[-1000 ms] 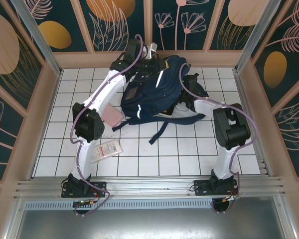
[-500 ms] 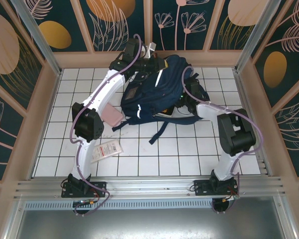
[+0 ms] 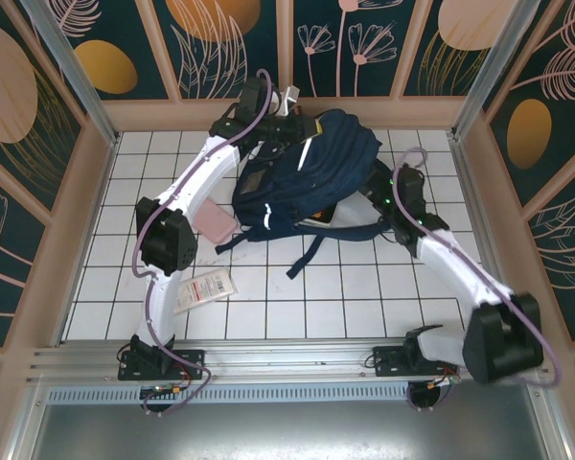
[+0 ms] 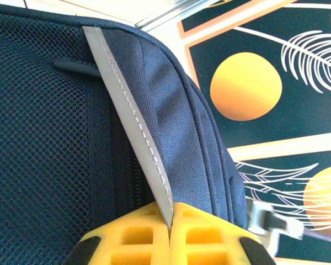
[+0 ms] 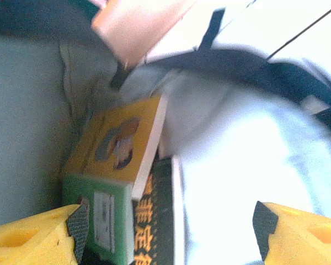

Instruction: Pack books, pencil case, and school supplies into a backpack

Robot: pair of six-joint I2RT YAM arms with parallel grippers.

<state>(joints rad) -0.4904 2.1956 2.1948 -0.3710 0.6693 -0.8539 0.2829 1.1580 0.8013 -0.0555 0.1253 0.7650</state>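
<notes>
Top view: backpack [image 3: 302,177] lies on the tiled table [image 3: 364,287], at 12 o'clock from the table centre, close to the back wall. It is slumped on its side with its straps trailing toward 6 o'clock.

Left gripper [image 3: 286,125] is at the pack's 12 o'clock edge. In the left wrist view the left gripper [image 4: 170,221] has its yellow fingers [image 4: 138,232] pressed together, with the grey reflective stripe [image 4: 135,127] of the backpack [image 4: 55,138] pinched between them. Mesh panel lies at 9 o'clock of the stripe.

Right gripper [image 3: 381,192] is at the pack's 3 o'clock side. In the right wrist view the right gripper [image 5: 168,232] stands wide apart, with nothing between the fingertips [image 5: 38,237].

Contents, right wrist view (blurred): three books are stacked against a grey-green inner wall. The orange-yellow book [image 5: 118,143] lies uppermost, the green book [image 5: 99,215] at its 6 o'clock, and the black book [image 5: 157,221] just beside the green one at 3 o'clock. Whether they sit fully inside the pack I cannot tell. In the top view a yellow-white sliver [image 3: 316,218] shows at the pack's 6 o'clock edge.

Outside the pack: a pink flat item [image 3: 214,223] at its 9 o'clock, just beside it, and the whitish packet [image 3: 204,287] at 8 o'clock, well apart on bare tile.
</notes>
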